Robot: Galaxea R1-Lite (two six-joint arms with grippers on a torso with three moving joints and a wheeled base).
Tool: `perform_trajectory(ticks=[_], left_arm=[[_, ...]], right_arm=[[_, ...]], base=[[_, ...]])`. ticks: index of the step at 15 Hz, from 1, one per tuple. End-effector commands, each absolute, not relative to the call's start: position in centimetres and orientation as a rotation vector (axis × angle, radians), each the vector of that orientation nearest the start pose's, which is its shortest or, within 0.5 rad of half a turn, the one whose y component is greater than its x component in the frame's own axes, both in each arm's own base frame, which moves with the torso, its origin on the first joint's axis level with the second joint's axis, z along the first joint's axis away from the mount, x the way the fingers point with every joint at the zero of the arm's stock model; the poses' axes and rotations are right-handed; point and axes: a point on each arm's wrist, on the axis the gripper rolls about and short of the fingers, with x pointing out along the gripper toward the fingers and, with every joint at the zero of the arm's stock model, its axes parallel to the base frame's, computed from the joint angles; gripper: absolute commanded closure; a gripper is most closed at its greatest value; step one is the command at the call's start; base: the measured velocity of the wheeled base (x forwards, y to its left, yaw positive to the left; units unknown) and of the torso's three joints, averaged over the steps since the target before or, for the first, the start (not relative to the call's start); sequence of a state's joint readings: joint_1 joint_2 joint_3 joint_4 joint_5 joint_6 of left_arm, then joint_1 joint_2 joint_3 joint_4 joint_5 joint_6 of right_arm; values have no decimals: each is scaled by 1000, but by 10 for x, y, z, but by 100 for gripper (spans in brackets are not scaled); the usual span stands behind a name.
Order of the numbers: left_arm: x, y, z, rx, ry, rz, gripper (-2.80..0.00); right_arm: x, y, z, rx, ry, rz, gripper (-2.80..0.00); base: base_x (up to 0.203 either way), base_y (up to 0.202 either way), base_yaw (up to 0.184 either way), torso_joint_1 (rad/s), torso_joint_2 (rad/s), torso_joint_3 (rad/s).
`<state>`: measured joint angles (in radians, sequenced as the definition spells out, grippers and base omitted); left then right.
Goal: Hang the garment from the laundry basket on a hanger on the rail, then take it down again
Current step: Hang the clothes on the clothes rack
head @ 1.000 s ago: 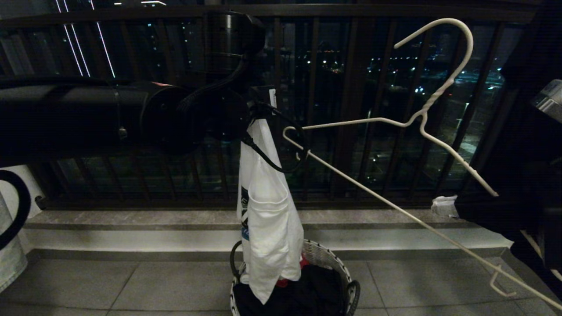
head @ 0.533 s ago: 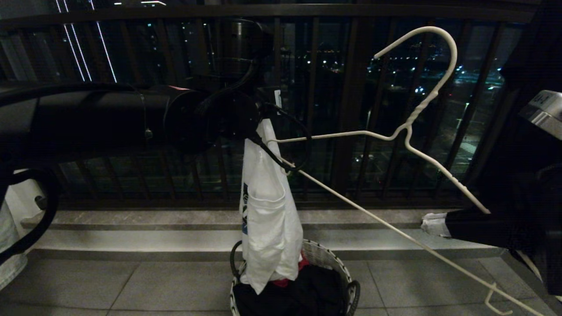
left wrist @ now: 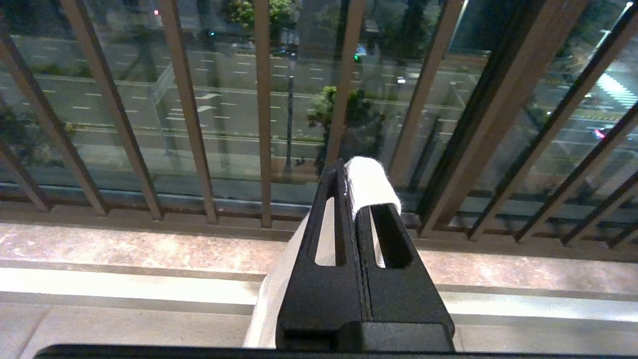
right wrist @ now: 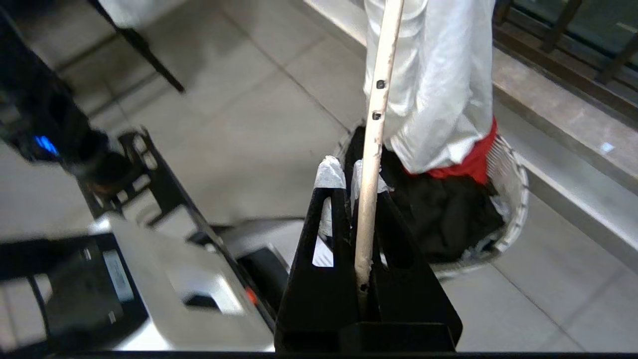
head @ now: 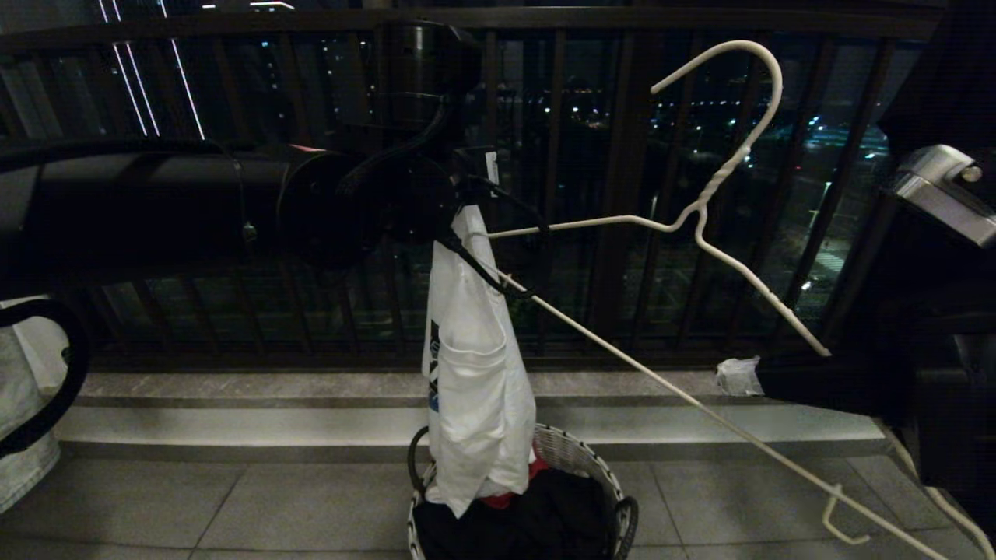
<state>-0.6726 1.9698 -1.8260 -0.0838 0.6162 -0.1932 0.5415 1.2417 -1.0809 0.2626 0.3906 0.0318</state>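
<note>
The balcony railing (head: 622,194) with its dark vertical bars fills the background above a stone ledge (head: 311,404) and the tiled floor (head: 272,505).

The left arm (head: 156,210) reaches across the head view at mid height; its claw (left wrist: 356,199) is clenched on the top of the T-shirt (head: 475,389), which hangs straight down in a narrow bundle, only a sliver of its blue print showing. The shirt's lower end dips into the basket (head: 591,467) on the floor. Inside the basket lie a dark garment (right wrist: 438,209) and a red cloth (right wrist: 468,162); the basket's near side is cut off by the lower edge of the head view.

The hanger (head: 700,218) is tilted, hook uppermost, its far arm tip just beside the shirt's top, partly hidden by a black cable (head: 506,264). The right claw (right wrist: 361,194) is clamped on one of its wires, near the right edge of the head view. The hanger's lower corner runs out of view.
</note>
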Motion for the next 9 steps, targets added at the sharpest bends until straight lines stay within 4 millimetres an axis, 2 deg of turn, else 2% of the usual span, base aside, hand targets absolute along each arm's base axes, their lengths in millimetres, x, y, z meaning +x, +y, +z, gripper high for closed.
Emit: perform_trajectory(ticks=[1,9], left_arm=[[317,-237,323,-169,47,-51,0],[310,-238,327,-181,43,-63,0]], right_arm=[[160,106,284,15,480,906,0],[171,112,281,39,485,879,0]], base=[[0,0,0,0,0,0],[0,0,0,0,0,0]])
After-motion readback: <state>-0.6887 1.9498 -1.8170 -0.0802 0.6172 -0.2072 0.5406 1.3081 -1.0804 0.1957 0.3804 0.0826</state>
